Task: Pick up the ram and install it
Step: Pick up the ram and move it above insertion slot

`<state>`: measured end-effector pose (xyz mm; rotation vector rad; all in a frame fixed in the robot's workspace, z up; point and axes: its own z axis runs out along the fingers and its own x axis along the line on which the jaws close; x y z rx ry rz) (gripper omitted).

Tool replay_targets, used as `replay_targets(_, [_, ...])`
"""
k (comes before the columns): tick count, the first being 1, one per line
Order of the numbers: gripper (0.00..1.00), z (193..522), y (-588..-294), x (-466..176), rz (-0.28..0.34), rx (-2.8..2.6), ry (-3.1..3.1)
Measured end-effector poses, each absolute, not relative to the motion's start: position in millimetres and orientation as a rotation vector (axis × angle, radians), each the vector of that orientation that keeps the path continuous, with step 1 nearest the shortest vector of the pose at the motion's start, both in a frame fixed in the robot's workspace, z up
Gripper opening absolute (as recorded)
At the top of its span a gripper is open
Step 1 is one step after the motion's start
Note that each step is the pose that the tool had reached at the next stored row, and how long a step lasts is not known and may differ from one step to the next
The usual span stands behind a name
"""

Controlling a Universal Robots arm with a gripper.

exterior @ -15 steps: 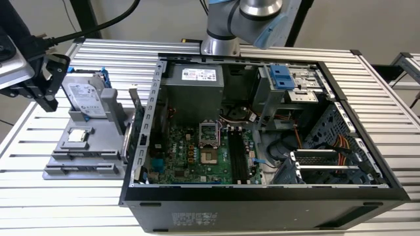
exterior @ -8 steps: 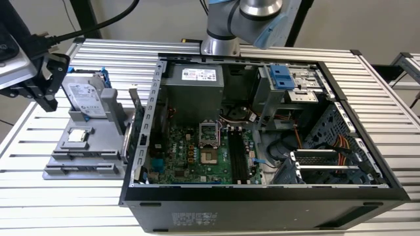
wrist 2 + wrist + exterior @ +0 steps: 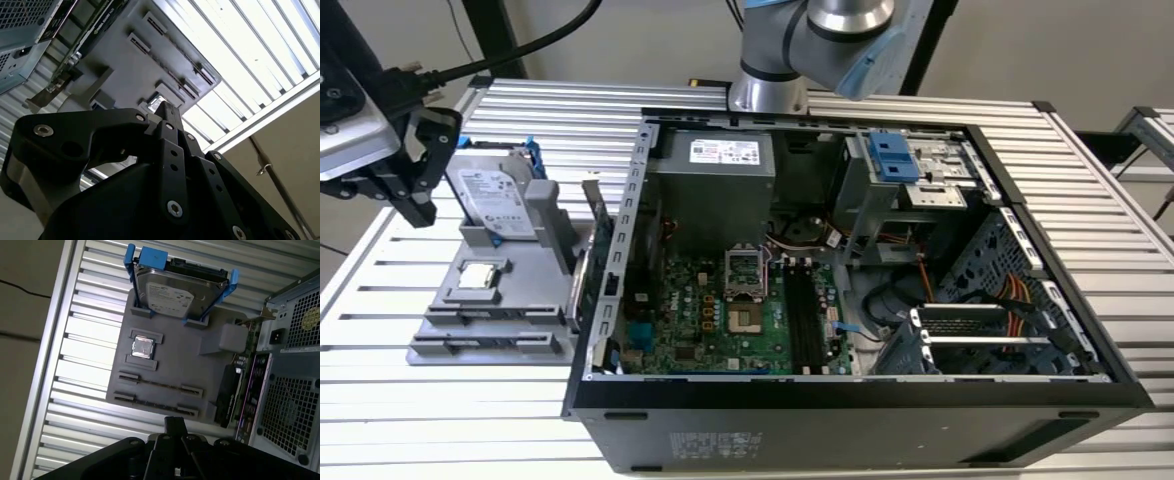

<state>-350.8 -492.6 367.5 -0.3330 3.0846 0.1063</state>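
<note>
A grey holder tray (image 3: pixel 454 290) lies on the slatted table, at the exterior view's left of the open computer case (image 3: pixel 854 400). In the first wrist view a thin strip, which I take for the ram (image 3: pixel 160 385), sits on edge in one of the tray's two long slots. My gripper (image 3: pixel 416 212) hangs high above the tray. Its fingers are shut together with nothing between them in both wrist views (image 3: pixel 175 421) (image 3: pixel 167 107). The long black memory slots (image 3: pixel 803 320) run across the motherboard (image 3: pixel 707 310) inside the case.
The tray also carries an upright silver hard drive in a blue bracket (image 3: pixel 496 195) and a small square processor chip (image 3: pixel 480 275). An expansion card (image 3: pixel 227 390) stands between the tray and the case wall. The arm's base (image 3: pixel 781 60) rises behind the case. The table edge is close at the left.
</note>
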Motion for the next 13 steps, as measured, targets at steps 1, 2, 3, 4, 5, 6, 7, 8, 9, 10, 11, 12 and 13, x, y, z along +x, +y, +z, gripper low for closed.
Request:
replay_targets(1, [0.00, 367.4, -492.6, -350.8, 0.106, -0.341, 3.084])
replay_targets(2, [0.00, 367.4, -492.6, -350.8, 0.107, -0.347, 3.083])
replay_targets(3, [0.00, 367.4, -492.6, -350.8, 0.107, -0.355, 3.083])
replay_targets(4, [0.00, 367.4, -492.6, -350.8, 0.107, -0.361, 3.082])
replay_targets(5, [0.00, 367.4, -492.6, -350.8, 0.107, -0.369, 3.081])
replay_targets(6, [0.00, 367.4, -492.6, -350.8, 0.107, -0.376, 3.080])
replay_targets(7, [0.00, 367.4, -492.6, -350.8, 0.107, -0.383, 3.080])
replay_targets(8, [0.00, 367.4, -492.6, -350.8, 0.107, -0.390, 3.079])
replay_targets(9, [0.00, 367.4, -492.6, -350.8, 0.107, -0.397, 3.078])
replay_targets(10, [0.00, 367.4, -492.6, -350.8, 0.108, -0.404, 3.078])
replay_targets(11, [0.00, 367.5, -492.6, -350.8, 0.108, -0.411, 3.077])
replay_targets(12, [0.00, 367.5, -492.6, -350.8, 0.108, -0.418, 3.076])
replay_targets(13, [0.00, 367.5, -492.6, -350.8, 0.108, -0.424, 3.075])
